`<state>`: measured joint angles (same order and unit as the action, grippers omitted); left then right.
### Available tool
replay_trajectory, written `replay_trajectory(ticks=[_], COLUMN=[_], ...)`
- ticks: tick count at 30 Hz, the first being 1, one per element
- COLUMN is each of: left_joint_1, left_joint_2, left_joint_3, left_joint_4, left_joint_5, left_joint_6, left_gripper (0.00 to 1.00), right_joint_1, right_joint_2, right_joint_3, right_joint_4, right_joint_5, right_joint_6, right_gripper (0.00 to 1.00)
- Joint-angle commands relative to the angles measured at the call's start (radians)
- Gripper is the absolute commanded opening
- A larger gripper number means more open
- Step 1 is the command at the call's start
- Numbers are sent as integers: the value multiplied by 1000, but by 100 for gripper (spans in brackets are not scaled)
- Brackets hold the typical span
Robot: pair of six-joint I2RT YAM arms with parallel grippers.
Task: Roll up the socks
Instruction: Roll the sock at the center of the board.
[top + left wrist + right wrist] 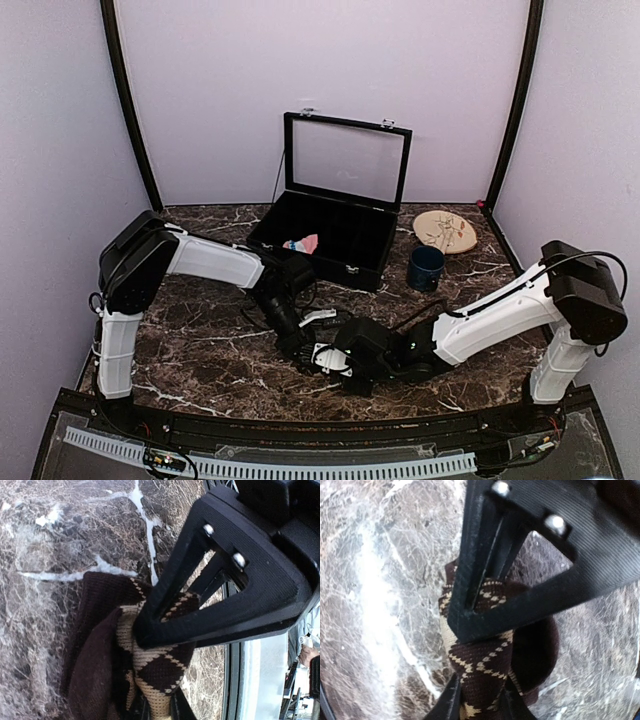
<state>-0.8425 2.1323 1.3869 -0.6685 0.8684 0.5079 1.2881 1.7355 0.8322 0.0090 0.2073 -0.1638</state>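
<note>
The dark brown sock (156,672) with tan argyle diamonds is bunched on the marble near the table's front edge. My left gripper (159,709) is shut on a fold of it, and the fabric bulges up between the fingers. In the right wrist view the same sock (487,667) runs between the fingers of my right gripper (481,706), which press it from both sides. From above, the left gripper (297,345) and right gripper (326,358) meet tip to tip and hide the brown sock. The pink sock (301,243) lies inside the black box.
The black box (345,262) stands at the back centre with its glass lid (348,160) raised. A dark blue cup (425,268) and a round wooden disc (445,232) sit to its right. A black rail (300,435) lines the near edge.
</note>
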Motion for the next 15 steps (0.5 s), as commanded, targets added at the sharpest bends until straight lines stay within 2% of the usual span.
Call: replay_trajectory(ticks=[1, 4, 8, 15], left_joint_1=[3, 7, 23, 65], left_joint_2=[33, 33, 20, -26], left_joint_3=[1, 8, 8, -31], left_joint_4=[-46, -49, -45, -9], left_joint_5=[-38, -52, -61, -13], left_joint_6=[-2, -23, -37, -70], left_gripper=[5, 9, 20, 40], right_joint_1=[7, 6, -7, -67], right_joint_2=[15, 22, 42, 47], right_joint_3=[16, 21, 34, 24], right_joint_4=[-16, -31, -55, -54], right_joint_5=[-10, -27, -70, -153], right_joint_6=[2, 14, 32, 79], right_gripper=[16, 6, 1, 0])
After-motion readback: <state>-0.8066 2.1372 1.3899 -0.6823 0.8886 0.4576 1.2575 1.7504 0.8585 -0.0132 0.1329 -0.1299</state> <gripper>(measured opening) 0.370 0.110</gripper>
